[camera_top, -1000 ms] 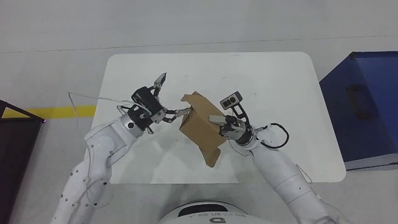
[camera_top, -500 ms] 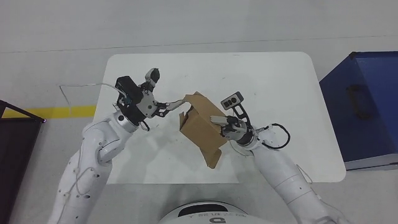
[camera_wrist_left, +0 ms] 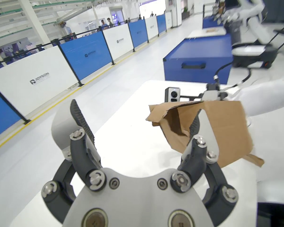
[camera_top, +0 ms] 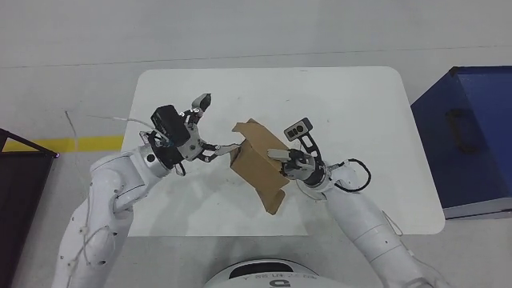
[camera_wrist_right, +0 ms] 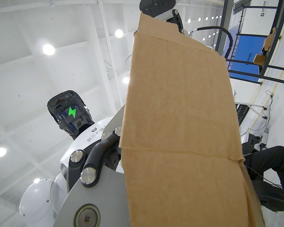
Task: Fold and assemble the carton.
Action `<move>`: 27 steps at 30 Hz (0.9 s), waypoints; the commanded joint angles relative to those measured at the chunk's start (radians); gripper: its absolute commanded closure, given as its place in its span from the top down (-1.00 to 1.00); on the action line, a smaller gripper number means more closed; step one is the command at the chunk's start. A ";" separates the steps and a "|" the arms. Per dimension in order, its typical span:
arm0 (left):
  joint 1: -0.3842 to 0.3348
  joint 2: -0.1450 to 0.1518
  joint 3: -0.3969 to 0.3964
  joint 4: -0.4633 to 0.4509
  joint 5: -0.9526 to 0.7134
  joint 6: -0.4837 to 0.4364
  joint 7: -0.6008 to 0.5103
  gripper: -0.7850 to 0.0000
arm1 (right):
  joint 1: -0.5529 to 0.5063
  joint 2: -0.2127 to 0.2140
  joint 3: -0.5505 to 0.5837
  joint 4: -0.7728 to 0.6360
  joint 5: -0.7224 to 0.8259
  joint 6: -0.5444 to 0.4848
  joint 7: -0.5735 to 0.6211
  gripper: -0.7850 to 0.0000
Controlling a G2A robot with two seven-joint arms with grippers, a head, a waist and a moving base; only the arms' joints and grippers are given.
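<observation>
Carton (camera_top: 260, 164) of brown cardboard sits over the middle of the white tabletop (camera_top: 352, 104), partly opened into a box and turned at a slant to the tabletop's edges. One end gapes open toward the left arm, with a ragged flap sticking out at its top. A loose flap hangs from the other end, toward the robot.

The right tool (camera_top: 280, 154) is clenched on the carton's side wall, grasping it from the right. In the right wrist view the cardboard (camera_wrist_right: 179, 95) runs straight up out of that tool's base.

The left tool (camera_top: 220, 122) is released, with its fingers spread wide, just left of the carton. One fingertip (camera_wrist_left: 200, 116) lies at the mouth of the open end (camera_wrist_left: 217, 128); I cannot tell whether it touches the cardboard. The other points away over bare tabletop.

A blue box (camera_top: 472, 140) stands on the floor beside the tabletop's right edge.
</observation>
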 commanded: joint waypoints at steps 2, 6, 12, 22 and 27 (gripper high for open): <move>0.008 0.003 0.015 0.001 0.142 0.036 0.023 1.00 | -0.003 0.001 0.000 -0.006 -0.022 -0.006 -0.016 -1.00; 0.020 0.006 0.015 0.010 0.201 0.052 0.048 1.00 | -0.010 0.003 0.004 -0.014 -0.032 -0.012 -0.027 -1.00; 0.033 0.011 0.002 0.024 0.195 0.039 0.055 1.00 | -0.013 0.005 0.006 -0.023 -0.037 -0.018 -0.032 -1.00; 0.008 0.014 -0.012 0.109 -0.131 -0.095 0.005 1.00 | -0.016 0.005 0.003 -0.031 -0.023 -0.026 -0.024 -1.00; -0.004 0.016 -0.012 0.140 -0.300 -0.141 -0.033 1.00 | -0.019 0.005 0.004 -0.033 -0.002 -0.025 -0.011 -1.00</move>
